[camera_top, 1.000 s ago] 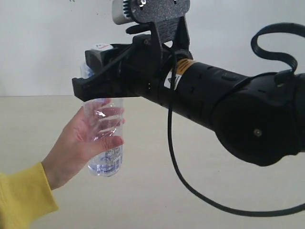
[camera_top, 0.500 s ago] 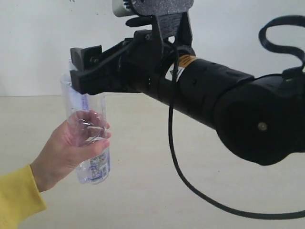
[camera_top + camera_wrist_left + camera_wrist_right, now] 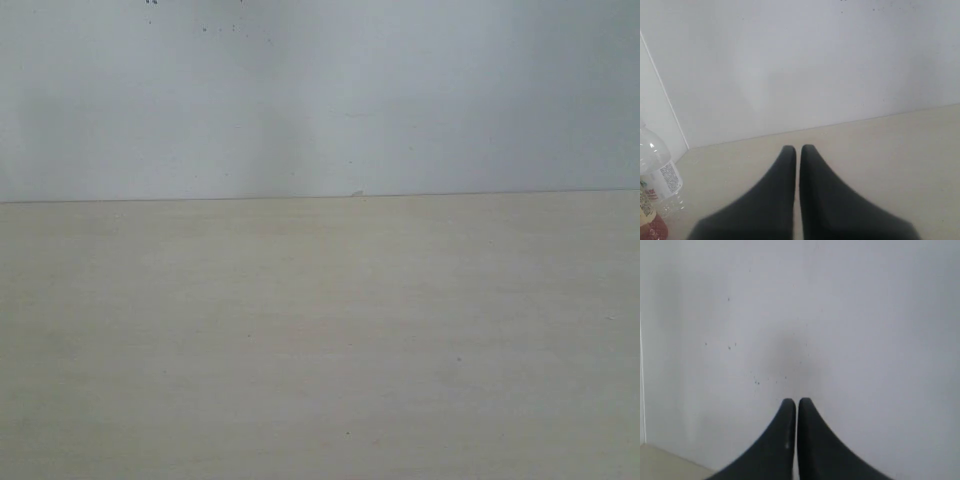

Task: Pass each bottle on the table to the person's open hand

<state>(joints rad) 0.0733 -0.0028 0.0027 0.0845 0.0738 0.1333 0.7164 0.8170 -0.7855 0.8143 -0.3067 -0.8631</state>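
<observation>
The exterior view holds only the bare beige table (image 3: 320,340) and the wall behind it; no arm, bottle or hand shows there. In the left wrist view my left gripper (image 3: 798,148) is shut with nothing between its fingers, low over the table (image 3: 890,150). At that view's edge stand a clear bottle with a white label (image 3: 657,175) and, beside it, the red base of the yellowish bottle (image 3: 650,222), both well away from the fingers. My right gripper (image 3: 793,401) is shut and empty, facing the white wall. The person's hand and the tall bluish bottle are out of view.
A white wall (image 3: 320,100) runs along the table's far edge. The left wrist view shows a wall corner (image 3: 670,110) just behind the two bottles. A sliver of table (image 3: 660,460) appears in the right wrist view.
The right arm, the person's hand and the clear bottle they held have all left the exterior view, which now shows only table and wall.
</observation>
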